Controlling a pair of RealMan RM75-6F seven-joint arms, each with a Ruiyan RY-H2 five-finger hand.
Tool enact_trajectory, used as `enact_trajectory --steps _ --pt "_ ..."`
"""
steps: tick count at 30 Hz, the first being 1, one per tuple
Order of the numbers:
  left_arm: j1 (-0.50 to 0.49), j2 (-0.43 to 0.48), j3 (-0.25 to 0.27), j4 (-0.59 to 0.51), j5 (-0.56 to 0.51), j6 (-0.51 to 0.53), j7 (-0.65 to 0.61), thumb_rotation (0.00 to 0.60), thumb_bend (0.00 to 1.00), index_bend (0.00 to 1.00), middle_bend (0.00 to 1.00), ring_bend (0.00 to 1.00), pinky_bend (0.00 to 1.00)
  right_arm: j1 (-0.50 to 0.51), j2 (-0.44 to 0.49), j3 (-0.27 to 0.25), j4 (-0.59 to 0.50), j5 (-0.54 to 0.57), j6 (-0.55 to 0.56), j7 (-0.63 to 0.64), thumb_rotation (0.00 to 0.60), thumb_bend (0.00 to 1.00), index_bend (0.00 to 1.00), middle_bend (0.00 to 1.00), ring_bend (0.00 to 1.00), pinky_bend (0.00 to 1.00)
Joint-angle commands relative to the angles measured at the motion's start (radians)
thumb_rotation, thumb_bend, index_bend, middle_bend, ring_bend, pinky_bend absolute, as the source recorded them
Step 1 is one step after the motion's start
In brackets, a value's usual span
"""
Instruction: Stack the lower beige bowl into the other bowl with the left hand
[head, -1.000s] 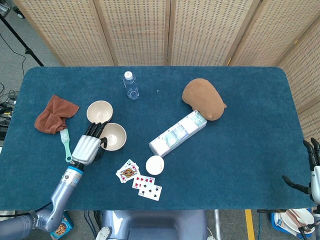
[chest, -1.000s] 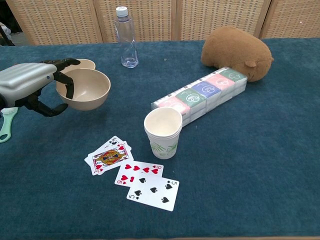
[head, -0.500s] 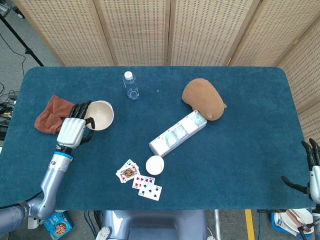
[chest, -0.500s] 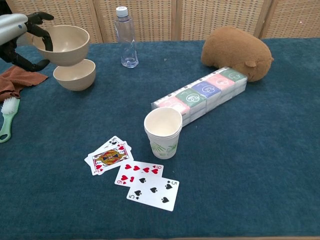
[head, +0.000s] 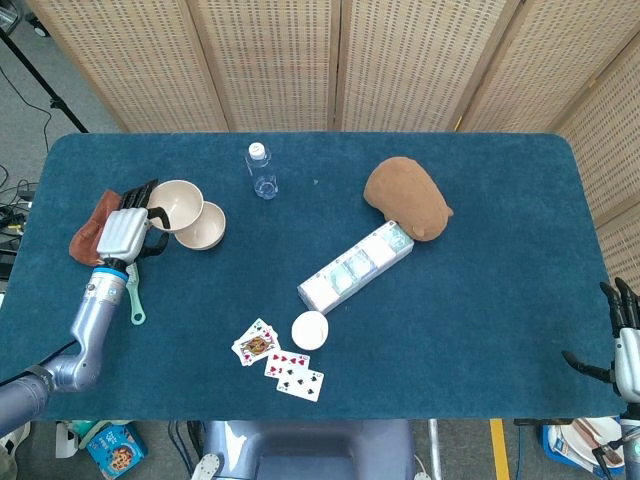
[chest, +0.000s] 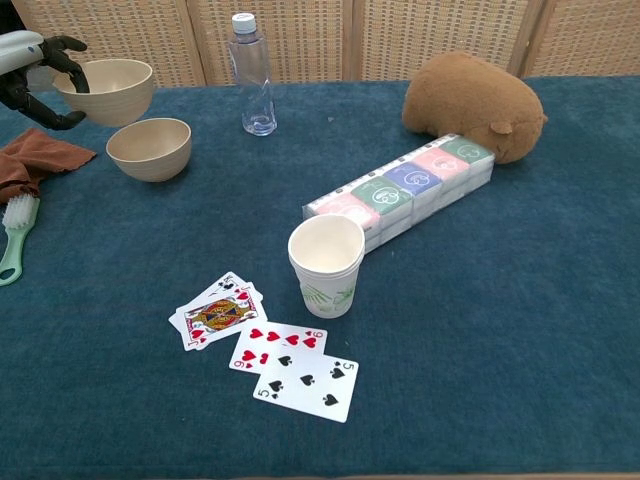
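**Left hand has a beige bowl up in the air, the other sits on the table**

The lifted beige bowl (chest: 104, 88) is off the table, rim up, fingers of the left hand (chest: 30, 68) hooked over its near-left edge and holding it. From the head view it hangs up and to the left of the second beige bowl (head: 205, 225), the two rims overlapping in that view; the chest view shows clear air between them, the held one higher and further back-left, the second one (chest: 149, 148) resting on the blue table (chest: 480, 330).

Just left of the bowls, a rust-brown cloth (chest: 30, 165) lies crumpled, and a green-handled brush (chest: 14, 235) lies beside it toward the front edge. Behind the bowls stands a clear water bottle (chest: 251, 75), upright, cap on.

Centre table: a white paper cup (chest: 327, 265), upright, just beside the near end of a long pack of small tissue packets laid diagonally. Its far end touches a brown plush toy (chest: 475, 105). In front of the cup, playing cards (chest: 265, 345) lie fanned, face up.

Far off at the table's right corner, the right hand (head: 620, 340) hangs beside the edge, fingers apart, grasping nothing.
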Motion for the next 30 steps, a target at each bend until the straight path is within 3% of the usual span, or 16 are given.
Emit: enact_trajectory --steps 1,9,20,23,28,30 --pt "-0.025 -0.039 0.011 0.064 0.002 -0.033 -0.040 0.600 0.50 0.81 0.00 0.00 0.00 0.001 -0.002 -0.001 0.004 0.005 -0.005 -0.002 0.600 0.00 0.00 0.00 0.00 0.00" --pt "-0.050 -0.092 0.035 0.142 0.056 -0.032 -0.113 0.600 0.50 0.81 0.00 0.00 0.00 -0.005 0.001 0.000 0.004 0.006 0.003 0.002 0.600 0.00 0.00 0.00 0.00 0.00" --pt "-0.045 -0.113 0.059 0.167 0.072 -0.022 -0.146 0.600 0.49 0.77 0.00 0.00 0.00 -0.009 0.008 -0.003 0.000 -0.002 0.007 0.010 0.600 0.00 0.00 0.00 0.00 0.00" --pt "-0.042 -0.115 0.067 0.171 0.066 -0.039 -0.156 0.600 0.48 0.67 0.00 0.00 0.00 -0.012 0.010 -0.005 -0.002 -0.006 0.011 0.011 0.600 0.00 0.00 0.00 0.00 0.00" --pt "-0.036 -0.102 0.071 0.151 0.069 -0.039 -0.178 0.600 0.45 0.23 0.00 0.00 0.00 -0.012 0.012 -0.005 -0.005 -0.005 0.010 0.013 0.600 0.00 0.00 0.00 0.00 0.00" --pt "-0.032 -0.092 0.077 0.140 0.076 -0.034 -0.181 0.600 0.44 0.12 0.00 0.00 0.00 -0.013 0.013 -0.006 -0.006 -0.007 0.011 0.011 0.600 0.00 0.00 0.00 0.00 0.00"
